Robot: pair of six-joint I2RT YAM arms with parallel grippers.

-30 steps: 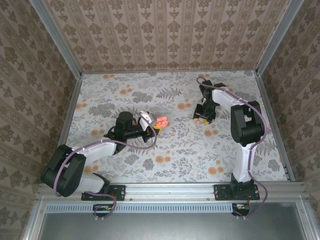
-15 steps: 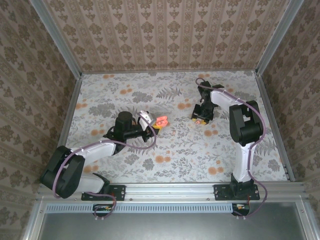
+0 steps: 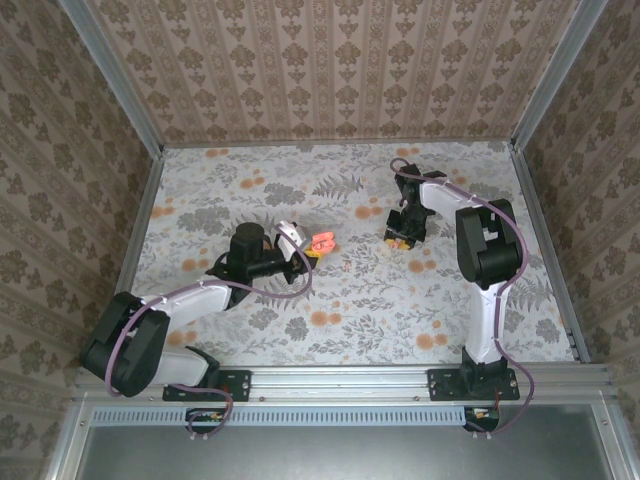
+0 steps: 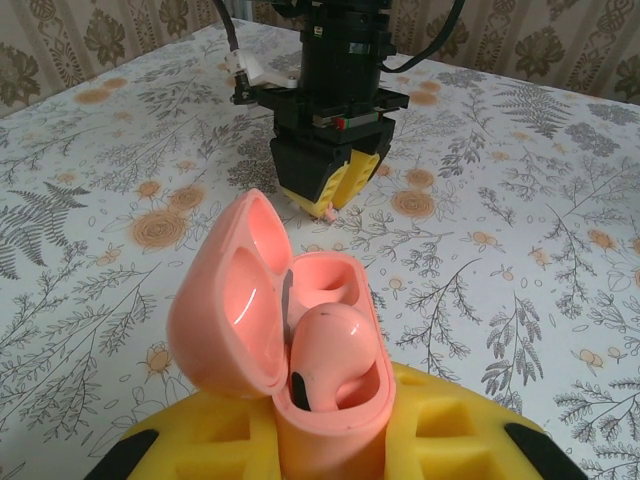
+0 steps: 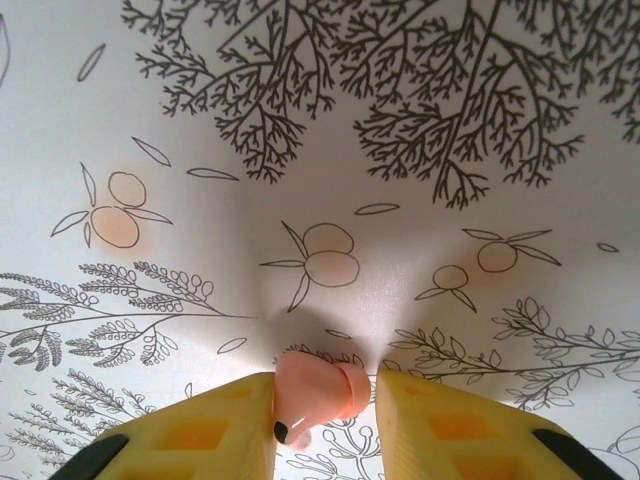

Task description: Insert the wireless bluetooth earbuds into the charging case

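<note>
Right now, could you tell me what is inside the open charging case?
One pink earbud sits in the near socket of the charging case; the far socket looks empty. The earbud hides its socket's bottom.

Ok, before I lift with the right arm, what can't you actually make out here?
Right wrist view: whether the right gripper pinches the loose earbud; contact too tight to read.
Top view: that earbud, hidden under the gripper.
Left wrist view: charging case base, buried in the left gripper; far socket floor, behind the seated earbud.
</note>
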